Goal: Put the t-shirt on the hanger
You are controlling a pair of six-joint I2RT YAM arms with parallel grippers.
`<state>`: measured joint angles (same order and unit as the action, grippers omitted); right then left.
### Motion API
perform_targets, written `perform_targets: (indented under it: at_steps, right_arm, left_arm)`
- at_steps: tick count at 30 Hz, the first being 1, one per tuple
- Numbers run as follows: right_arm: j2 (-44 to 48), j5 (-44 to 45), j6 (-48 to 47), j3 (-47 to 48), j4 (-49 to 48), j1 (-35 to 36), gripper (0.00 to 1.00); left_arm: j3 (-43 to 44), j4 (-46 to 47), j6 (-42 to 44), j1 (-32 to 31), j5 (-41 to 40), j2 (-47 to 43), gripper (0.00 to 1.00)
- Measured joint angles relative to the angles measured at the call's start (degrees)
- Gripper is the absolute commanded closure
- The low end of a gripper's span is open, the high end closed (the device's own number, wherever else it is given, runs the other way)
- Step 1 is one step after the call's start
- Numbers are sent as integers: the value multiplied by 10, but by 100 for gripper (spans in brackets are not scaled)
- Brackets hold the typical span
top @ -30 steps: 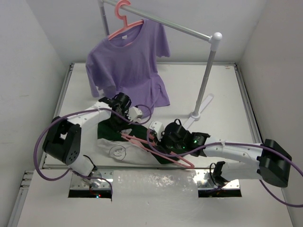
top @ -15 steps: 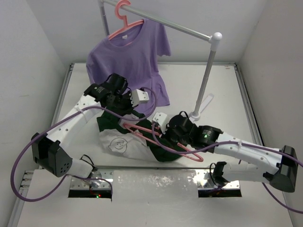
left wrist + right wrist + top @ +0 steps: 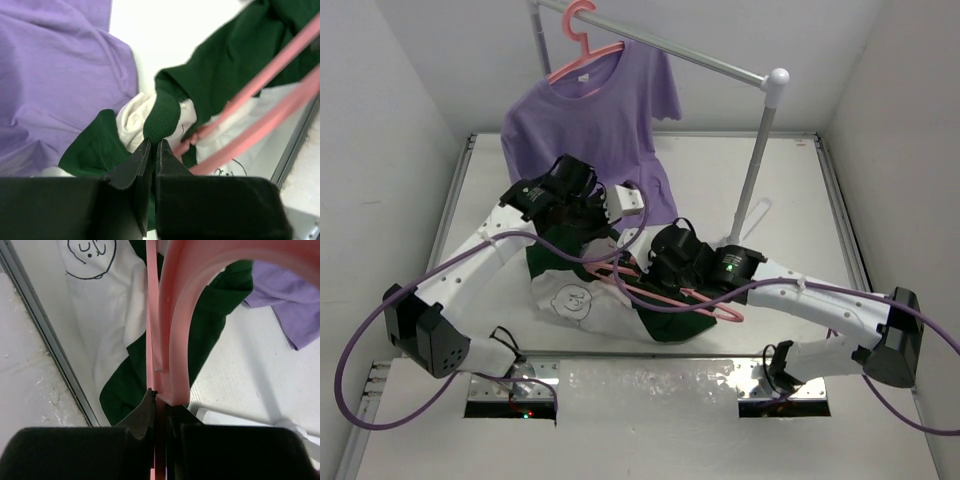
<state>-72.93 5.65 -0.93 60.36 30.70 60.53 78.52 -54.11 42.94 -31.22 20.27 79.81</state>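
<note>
The t-shirt (image 3: 570, 300), white with dark green sleeves and a black face print, lies bunched near the table's front. My left gripper (image 3: 592, 228) is shut on its green ribbed collar (image 3: 162, 117), which stands pulled up at the fingertips (image 3: 154, 145). The pink hanger (image 3: 670, 295) lies slanted across the shirt, and its bars (image 3: 260, 85) pass close beside the collar. My right gripper (image 3: 161, 397) is shut on the hanger (image 3: 175, 315) at the base of the curled hook. That gripper (image 3: 655, 262) sits just right of the left one.
A purple t-shirt (image 3: 585, 130) hangs from a second pink hanger (image 3: 582, 40) on a rail (image 3: 670, 50), its hem just behind my left gripper. The rack's post (image 3: 758, 160) and base (image 3: 735, 240) stand right of centre. Metal rails (image 3: 450, 220) edge the table.
My left arm has swung toward the back and lifted the collar. My right gripper has carried the hanger toward the back, closer to the collar.
</note>
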Motion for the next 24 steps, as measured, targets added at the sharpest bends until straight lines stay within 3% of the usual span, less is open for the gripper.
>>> perform_targets:
  at_steps: [15, 16, 17, 20, 22, 24]
  right_arm:
    - [-61, 19, -21, 23, -104, 1, 100]
    - [-65, 26, -20, 20, -114, 1, 100]
    - [-66, 31, -16, 12, -129, 2, 100]
    - [-58, 24, 12, -51, -204, 1, 100]
    - [-58, 9, 37, -106, -261, 3, 100]
    - [-72, 4, 66, -146, -303, 1, 100]
  left_arm:
    - [-17, 67, -150, -7, -2, -28, 99]
    - [-17, 69, -156, -8, -1, -28, 90]
    - [-19, 71, -159, -10, -1, -28, 66]
    - [-40, 92, -169, -11, -12, -34, 40]
    - [-56, 103, -177, -9, -34, -37, 30]
    - [-70, 109, -192, -3, -63, -39, 28]
